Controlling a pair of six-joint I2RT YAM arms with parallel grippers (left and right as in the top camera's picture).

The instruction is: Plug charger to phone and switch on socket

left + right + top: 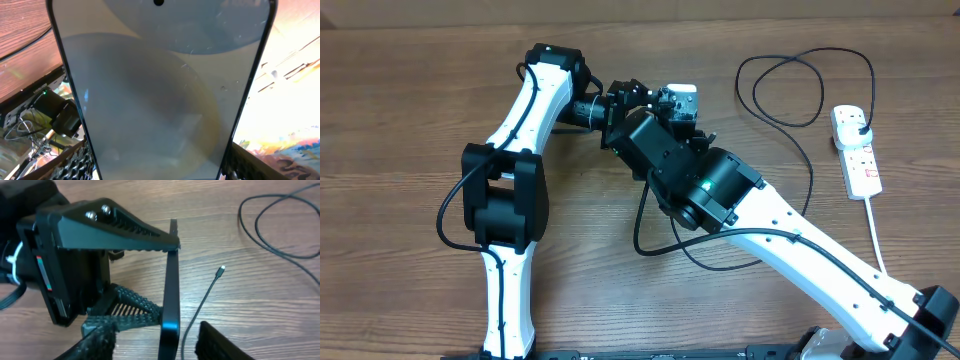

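My left gripper (155, 167) is shut on the phone (155, 95), gripping its two long edges; the pale screen fills the left wrist view. In the right wrist view the phone (170, 295) stands on edge above the table, held by the left gripper (107, 227). My right gripper (159, 342) is open, with the phone's edge between its fingers. The charger's connector tip (220, 270) lies free on the wood, right of the phone. The charger (790, 90) loops to a white plug in the socket (857, 160).
The socket's thick white cord (876, 235) runs toward the front right. Both arms crowd the table's centre back, where they hide most of the phone (682, 92) in the overhead view. A slack loop of black cable (650, 245) lies under the right arm.
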